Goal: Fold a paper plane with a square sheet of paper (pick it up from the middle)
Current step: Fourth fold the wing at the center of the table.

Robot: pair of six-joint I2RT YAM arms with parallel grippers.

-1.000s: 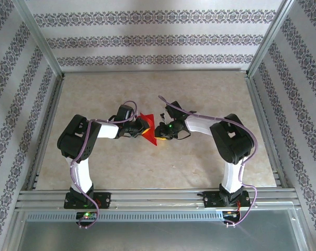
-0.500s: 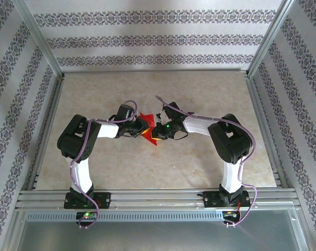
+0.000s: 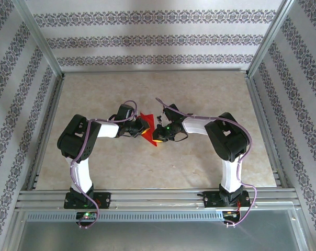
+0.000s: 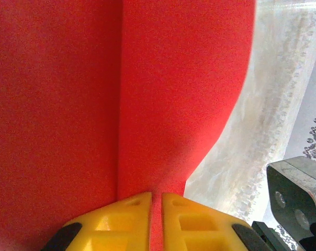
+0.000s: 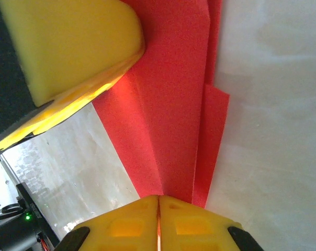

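Observation:
The square sheet of paper [image 3: 149,132] is a bright red, creased and layered shape held above the table's middle between both arms. My left gripper [image 3: 144,127] is on its left side; in the left wrist view the yellow fingertips [image 4: 132,209] pinch a strip of the red paper [image 4: 147,94] beside a long crease, the left gripper [image 4: 156,194] slightly open. My right gripper [image 3: 158,134] is shut on the opposite edge. In the right wrist view the right gripper [image 5: 158,197] clamps the folded paper [image 5: 173,104], with one finger of the left gripper [image 5: 69,47] above it.
The beige tabletop [image 3: 147,167] stretches round the arms, bounded by metal rails [image 3: 147,197] at the near edge and frame posts at the sides. Patterned walls [image 3: 158,39] stand behind. A grey metal part of the other arm [image 4: 299,198] sits close at the right.
The right gripper has slid a little to the left and closed onto the red paper. The left gripper has kept its grip and place.

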